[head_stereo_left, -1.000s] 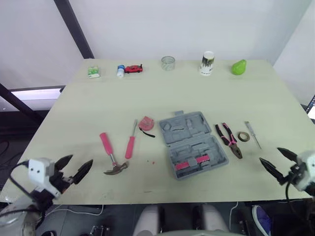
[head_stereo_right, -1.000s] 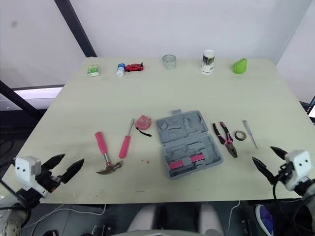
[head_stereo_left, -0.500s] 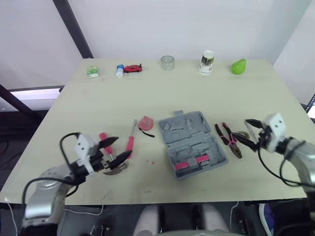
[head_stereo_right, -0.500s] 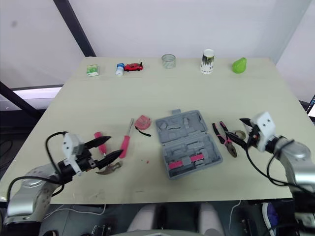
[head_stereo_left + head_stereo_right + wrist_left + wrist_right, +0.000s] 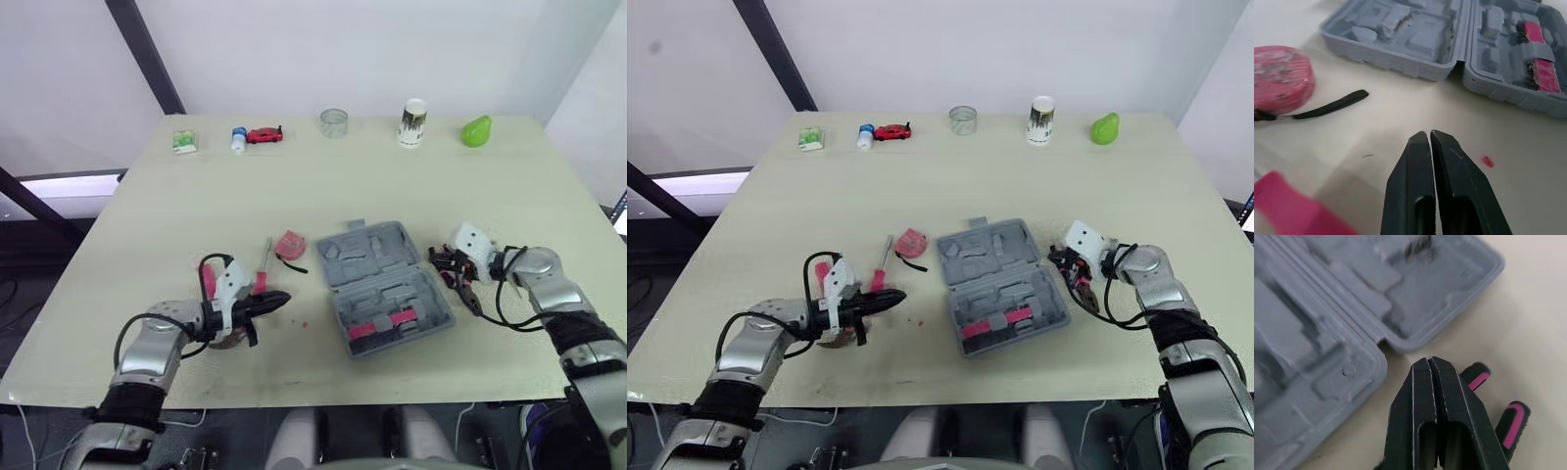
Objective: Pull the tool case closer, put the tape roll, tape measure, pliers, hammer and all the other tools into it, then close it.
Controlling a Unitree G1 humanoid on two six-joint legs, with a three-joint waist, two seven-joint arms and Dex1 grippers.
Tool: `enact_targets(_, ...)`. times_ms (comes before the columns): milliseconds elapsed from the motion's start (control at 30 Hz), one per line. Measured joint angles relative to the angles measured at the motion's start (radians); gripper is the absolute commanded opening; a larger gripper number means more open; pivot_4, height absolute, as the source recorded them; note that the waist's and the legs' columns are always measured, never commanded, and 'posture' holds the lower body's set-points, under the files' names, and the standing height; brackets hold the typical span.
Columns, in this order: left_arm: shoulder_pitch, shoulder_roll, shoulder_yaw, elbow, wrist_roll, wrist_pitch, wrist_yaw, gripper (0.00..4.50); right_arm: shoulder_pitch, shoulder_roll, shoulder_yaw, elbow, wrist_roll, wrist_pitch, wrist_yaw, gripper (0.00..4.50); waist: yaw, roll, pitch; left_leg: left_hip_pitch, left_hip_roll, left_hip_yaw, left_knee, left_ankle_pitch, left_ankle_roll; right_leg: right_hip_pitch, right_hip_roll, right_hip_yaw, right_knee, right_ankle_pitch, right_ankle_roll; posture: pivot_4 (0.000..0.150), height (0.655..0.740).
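We see the grey tool case [image 5: 384,284] lying open in the middle of the table [image 5: 196,215]. Our left gripper [image 5: 1429,133] is clenched on nothing, its tips low over the table and pointing at the case, with the screwdriver [image 5: 263,269] and hammer [image 5: 208,278] just beside it. The pink tape measure [image 5: 290,244] lies near the case's far left corner. Our right gripper [image 5: 1429,360] is also clenched and empty, above the pliers [image 5: 466,292] just beside the case's right edge.

Lab-like test room, bare white walls [image 5: 294,49], plain table [image 5: 186,206]
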Motion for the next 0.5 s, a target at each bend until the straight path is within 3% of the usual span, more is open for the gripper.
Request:
enact_targets(200,-0.069,-0.018,-0.028,0.076,0.026,-0.023,-0.028,0.09,-0.047,0.016,0.015,0.1,-0.047,-0.068,0.02,0.0,-0.001,0.0,0.0,0.0,0.0,0.0,0.001,0.0,0.0,0.0,0.0,0.0,0.002,0.0,0.0,0.15,0.74)
enact_targets(500,-0.107,-0.044,-0.05,0.121,0.047,-0.047,-0.051,0.09,-0.059,0.046,0.015,0.11,-0.049,-0.085,0.063,0.0,-0.002,0.0,0.0,0.0,0.0,0.0,0.002,0.0,0.0,0.0,0.0,0.001,0.002,0.0,0.0,0.15,0.74)
